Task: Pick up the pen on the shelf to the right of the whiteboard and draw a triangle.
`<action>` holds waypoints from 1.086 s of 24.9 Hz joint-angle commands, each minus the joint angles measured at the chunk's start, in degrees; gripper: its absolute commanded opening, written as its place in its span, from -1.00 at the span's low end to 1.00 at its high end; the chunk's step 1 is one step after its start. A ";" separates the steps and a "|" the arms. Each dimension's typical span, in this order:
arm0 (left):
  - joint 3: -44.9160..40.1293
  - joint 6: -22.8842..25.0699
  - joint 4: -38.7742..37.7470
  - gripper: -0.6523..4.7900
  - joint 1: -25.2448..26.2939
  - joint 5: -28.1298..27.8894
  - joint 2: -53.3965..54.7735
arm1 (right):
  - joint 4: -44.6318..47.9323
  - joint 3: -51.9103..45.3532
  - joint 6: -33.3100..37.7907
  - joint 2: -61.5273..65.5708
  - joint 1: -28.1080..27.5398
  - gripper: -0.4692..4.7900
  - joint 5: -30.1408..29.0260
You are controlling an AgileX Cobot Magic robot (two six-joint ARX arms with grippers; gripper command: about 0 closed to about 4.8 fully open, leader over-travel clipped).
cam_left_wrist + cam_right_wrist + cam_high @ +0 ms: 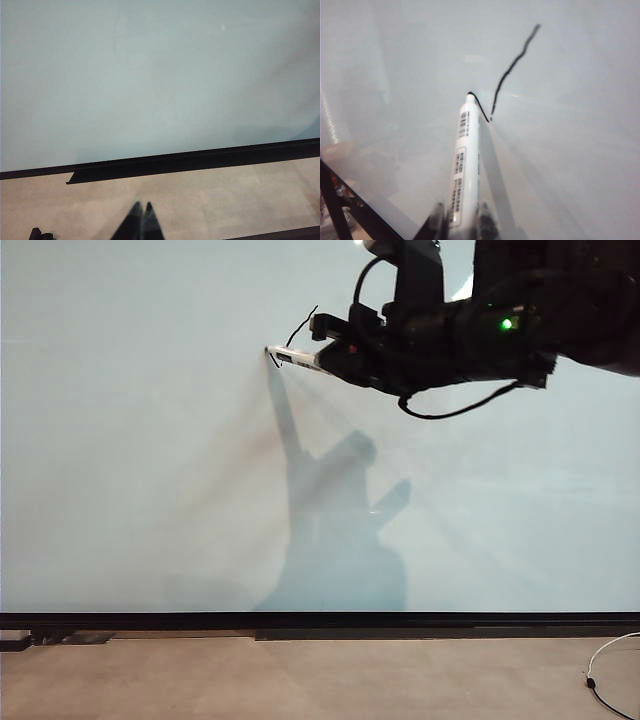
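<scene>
I see my right pincer (pixel 461 220) pinching the pen (pixel 464 165) by its rear end, high on the whiteboard (pixel 130 460). The pen's black tip touches the board, at the end of a thin, wobbly black line (pixel 512 65), one of two strokes of the triangle I can make out. My left pincer (pixel 141 222) hangs low above the beige floor (pixel 225 200), fingers pressed together, with nothing between them.
</scene>
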 commanded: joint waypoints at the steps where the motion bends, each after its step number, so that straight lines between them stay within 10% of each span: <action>1: 0.20 0.04 0.39 -0.78 -0.02 0.02 0.00 | -3.19 1.81 -0.92 0.46 -0.15 -0.84 1.22; 27: 0.20 0.04 0.37 -0.78 -0.02 0.02 0.00 | -0.42 -0.90 -0.59 3.69 -0.11 -0.84 1.03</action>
